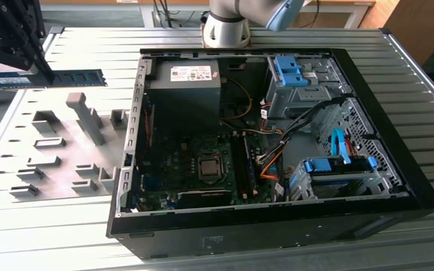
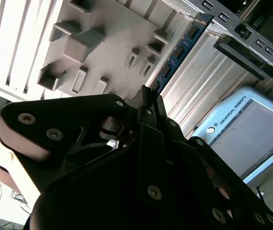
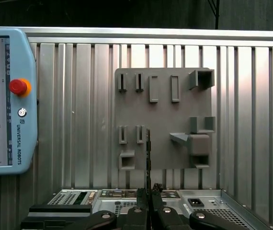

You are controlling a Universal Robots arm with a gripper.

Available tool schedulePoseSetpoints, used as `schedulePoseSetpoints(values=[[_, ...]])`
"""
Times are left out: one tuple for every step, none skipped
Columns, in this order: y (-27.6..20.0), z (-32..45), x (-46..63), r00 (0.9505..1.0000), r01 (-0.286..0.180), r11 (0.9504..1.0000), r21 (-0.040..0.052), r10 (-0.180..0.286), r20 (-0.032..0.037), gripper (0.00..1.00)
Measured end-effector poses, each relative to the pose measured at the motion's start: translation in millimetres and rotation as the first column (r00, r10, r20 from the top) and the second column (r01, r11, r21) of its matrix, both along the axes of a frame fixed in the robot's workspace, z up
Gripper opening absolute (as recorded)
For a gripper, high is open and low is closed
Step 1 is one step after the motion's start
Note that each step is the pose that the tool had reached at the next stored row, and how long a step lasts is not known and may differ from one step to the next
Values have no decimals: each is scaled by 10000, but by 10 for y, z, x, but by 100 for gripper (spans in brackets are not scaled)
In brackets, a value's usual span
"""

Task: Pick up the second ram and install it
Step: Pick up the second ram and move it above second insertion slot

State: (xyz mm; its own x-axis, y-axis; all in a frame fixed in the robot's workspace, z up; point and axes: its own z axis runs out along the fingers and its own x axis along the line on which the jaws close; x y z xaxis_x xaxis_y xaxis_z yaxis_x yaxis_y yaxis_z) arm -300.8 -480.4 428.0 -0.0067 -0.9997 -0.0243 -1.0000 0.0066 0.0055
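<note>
The gripper is clamped on the ram, held above the fixture plate. The slots lie well apart, toward the exterior view's right. The ram's long axis runs level, left to right in that view, and roughly crosswise to the slots, I judge.

Fixture plate beside case — on table
</note>
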Motion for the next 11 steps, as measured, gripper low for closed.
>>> schedulePoseSetpoints(values=[[0,0,10,10000,0,10000,0,0,0,14],[0,0,19,10000,0,10000,0,0,0,14],[0,0,29,10000,0,10000,0,0,0,14],[0,0,40,10000,0,10000,0,0,1,14],[0,0,50,10000,0,10000,-1,0,-1,14],[0,0,59,10000,0,10000,0,0,0,14],[0,0,68,10000,0,10000,0,0,0,14],[0,0,77,10000,0,10000,0,0,0,14],[0,0,87,10000,0,10000,0,0,0,14],[0,0,96,10000,0,10000,0,0,0,14],[0,0,107,10000,0,10000,0,0,0,14]])
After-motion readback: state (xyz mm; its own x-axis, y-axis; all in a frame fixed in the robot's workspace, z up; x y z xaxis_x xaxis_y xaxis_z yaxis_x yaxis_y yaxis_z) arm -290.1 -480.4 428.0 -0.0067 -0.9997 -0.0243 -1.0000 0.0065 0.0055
